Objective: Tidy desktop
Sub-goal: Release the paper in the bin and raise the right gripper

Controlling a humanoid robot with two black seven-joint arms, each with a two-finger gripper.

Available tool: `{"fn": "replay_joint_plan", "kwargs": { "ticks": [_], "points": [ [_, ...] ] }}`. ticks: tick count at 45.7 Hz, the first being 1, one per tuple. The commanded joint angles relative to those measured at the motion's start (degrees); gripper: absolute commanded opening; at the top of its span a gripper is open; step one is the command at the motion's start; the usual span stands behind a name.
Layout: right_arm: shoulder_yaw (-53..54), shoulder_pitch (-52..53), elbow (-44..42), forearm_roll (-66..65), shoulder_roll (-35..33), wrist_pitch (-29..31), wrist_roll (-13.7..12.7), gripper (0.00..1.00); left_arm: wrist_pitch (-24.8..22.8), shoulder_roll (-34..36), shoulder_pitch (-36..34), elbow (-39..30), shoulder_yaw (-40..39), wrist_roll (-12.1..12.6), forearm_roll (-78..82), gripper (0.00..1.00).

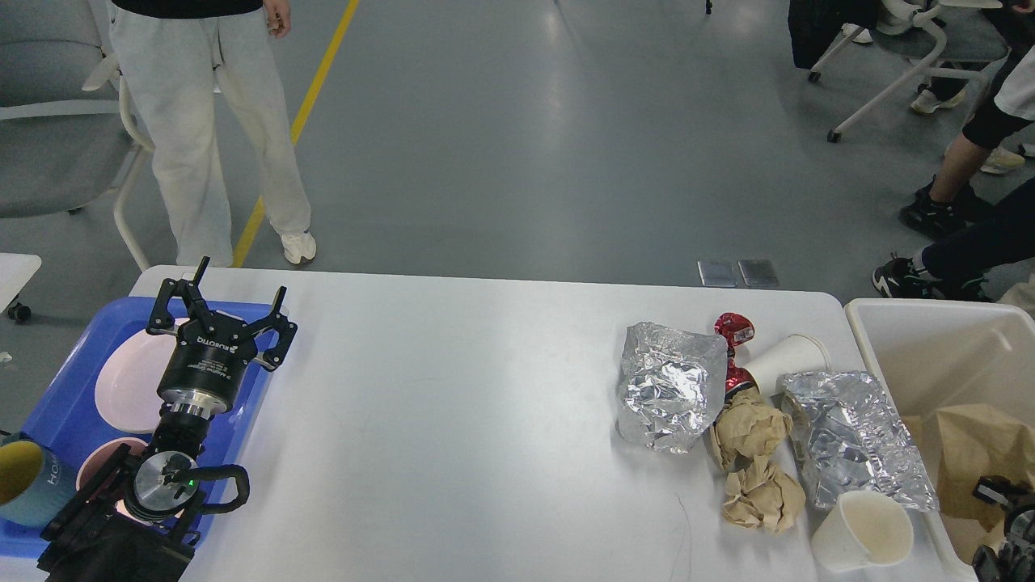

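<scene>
The white desktop [453, 420] carries a pile of litter at its right end. There lie two crumpled foil bags [667, 384] [853, 440], a red wrapper [734, 331], two brown paper balls [748, 428] [760, 497], a tipped paper cup [788, 360] and a second cup [865, 529]. My left gripper [241, 279] stands open and empty over the blue tray [57, 412]. Only a dark part of my right gripper [1003, 525] shows, in the bottom right corner over the bin, and its fingers cannot be made out.
The cream-white bin [930, 323] at the right edge holds a brown paper bag [978, 453]. The tray holds a pink plate [133, 380], a pink bowl [105, 469] and a mug [24, 485]. A person stands beyond the far left corner; seated people are at the far right.
</scene>
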Motion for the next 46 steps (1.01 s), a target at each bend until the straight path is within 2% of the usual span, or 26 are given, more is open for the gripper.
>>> {"fn": "replay_joint_plan", "kwargs": {
  "ticks": [1, 10, 20, 26, 31, 36, 41, 46],
  "points": [
    [-0.1, 0.4, 0.1, 0.0, -0.2, 0.0, 0.0, 1.00, 0.0, 0.0, 0.0, 0.0, 0.0, 0.0, 0.0, 0.97],
    [0.0, 2.9, 4.1, -0.2, -2.2, 0.0, 0.0, 1.00, 0.0, 0.0, 0.0, 0.0, 0.0, 0.0, 0.0, 0.97],
    [-1.7, 12.7, 17.7, -2.3, -8.9, 3.2, -1.0, 1.00, 0.0, 0.0, 0.0, 0.0, 0.0, 0.0, 0.0, 0.97],
    [-3.6, 26.4, 27.8, -8.5, -15.3, 11.8, -5.3, 1.00, 0.0, 0.0, 0.0, 0.0, 0.0, 0.0, 0.0, 0.97],
    [-6.6, 39.5, 37.8, -15.5, -18.7, 20.9, -7.0, 1.00, 0.0, 0.0, 0.0, 0.0, 0.0, 0.0, 0.0, 0.97],
    [-12.0, 51.9, 46.7, -20.1, -18.6, 29.7, -7.2, 1.00, 0.0, 0.0, 0.0, -0.1, 0.0, 0.0, 0.0, 0.97],
    [-15.8, 62.8, 52.6, -19.9, -17.7, 36.2, -7.2, 1.00, 0.0, 0.0, 0.0, 0.0, 0.0, 0.1, 0.0, 0.97],
    [-17.9, 73.0, 57.9, -19.9, -16.3, 45.4, -7.2, 1.00, 0.0, 0.0, 0.0, -0.1, 0.0, 0.1, 0.0, 0.97]
  ]
}}
